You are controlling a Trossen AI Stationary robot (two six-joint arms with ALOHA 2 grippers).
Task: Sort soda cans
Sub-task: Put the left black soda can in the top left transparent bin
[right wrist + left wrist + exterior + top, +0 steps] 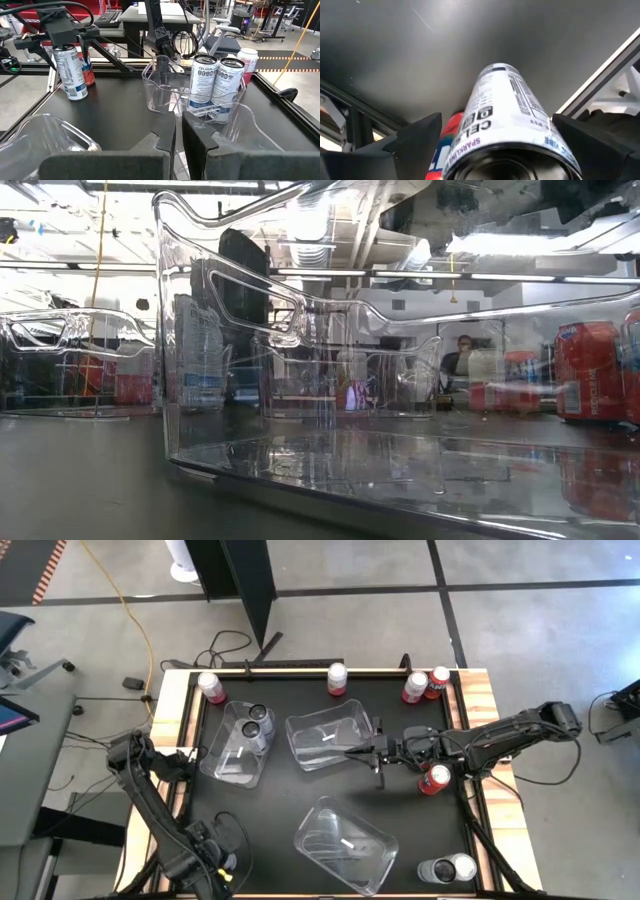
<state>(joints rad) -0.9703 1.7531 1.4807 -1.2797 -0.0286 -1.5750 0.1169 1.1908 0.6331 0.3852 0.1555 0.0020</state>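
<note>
Closing on a white can [507, 117] between its fingers, the left gripper [205, 852] sits at the near-left corner of the table [290, 795]. Jaws of the right gripper [378, 753] are pressed almost together at the middle bin's [330, 737] right rim. That bin is empty; the bin [238, 743] to its left holds two white cans [258, 720]. Red cans [338, 679] stand behind the middle bin along the table's far edge, one red can [433, 780] to its right, and two grey cans [447, 869] at the near-right corner.

upright soda cans [338, 679] scattered, two binned, one about to be gripped
</note>
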